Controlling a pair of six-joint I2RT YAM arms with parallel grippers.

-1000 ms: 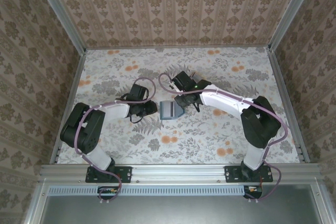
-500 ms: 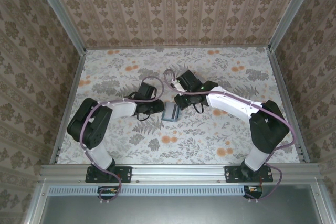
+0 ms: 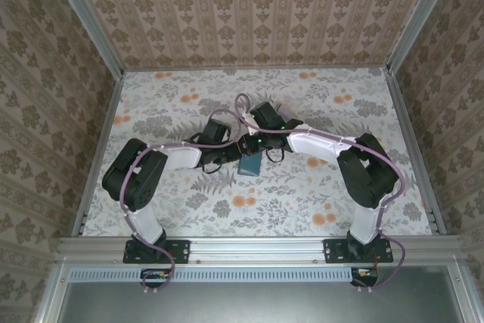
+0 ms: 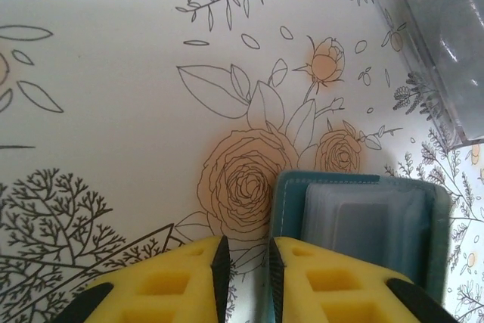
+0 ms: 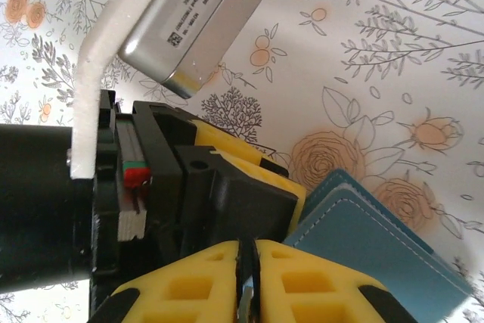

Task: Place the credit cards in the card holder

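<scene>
The card holder [image 3: 249, 166] is a teal case lying on the flowered cloth mid-table, between both grippers. In the left wrist view its grey inside [image 4: 363, 217] faces up. My left gripper [image 4: 246, 251] has its jaws a narrow gap apart. The cloth shows in that gap, and the right finger lies over the holder's left edge. In the right wrist view the holder [image 5: 370, 255] is slightly parted, with the left gripper's yellow fingers [image 5: 261, 172] at its edge. My right gripper [image 5: 247, 262] is shut on a thin pale sliver [image 5: 243, 309], the edge of a credit card, just beside the holder.
The two wrists [image 3: 242, 141] crowd together over the holder. A clear plastic box lies on the cloth beyond the holder's far end. Metal rails [image 3: 408, 134] and patterned walls bound the cloth.
The left arm has reached further right and the right gripper has come in over the holder. The holder has shifted a little to the right and shows less grey from above.
</scene>
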